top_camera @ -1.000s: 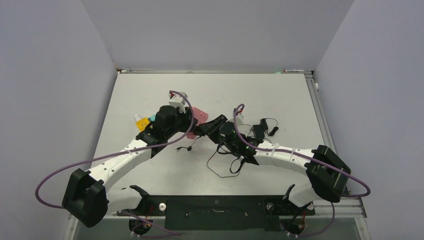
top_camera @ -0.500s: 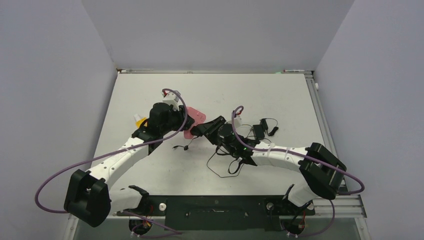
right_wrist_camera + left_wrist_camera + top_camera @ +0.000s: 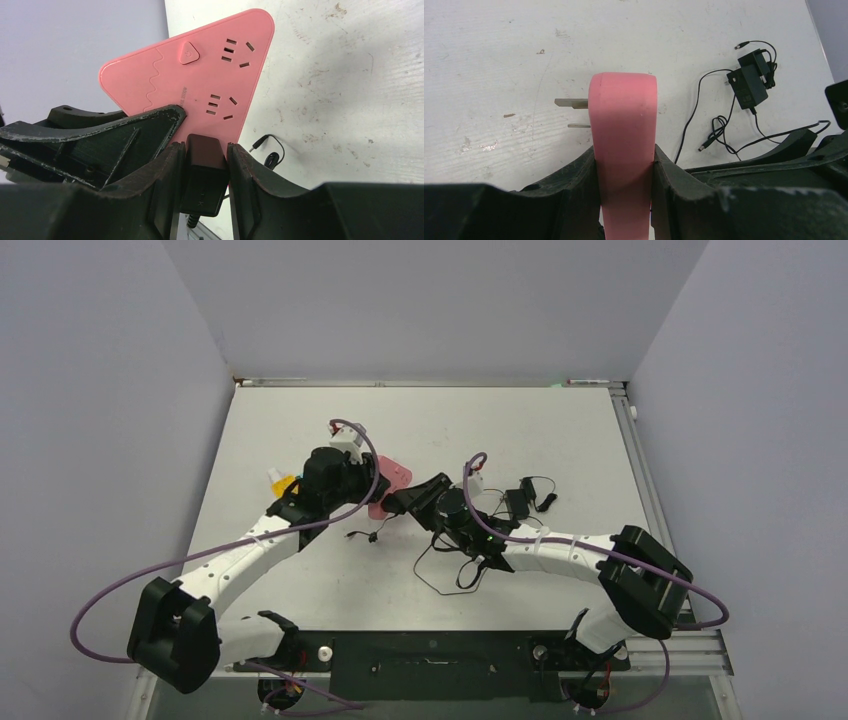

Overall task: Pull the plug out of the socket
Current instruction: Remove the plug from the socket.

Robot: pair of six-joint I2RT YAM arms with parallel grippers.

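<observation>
Right wrist view: right gripper pinches the hard black plug by its sides; left gripper holds the stiff pink triangle socket.

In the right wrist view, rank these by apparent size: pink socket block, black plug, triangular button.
1. pink socket block, clearly the largest.
2. black plug, though it sits nearest the camera, which inflates it.
3. triangular button, the smallest.
</observation>
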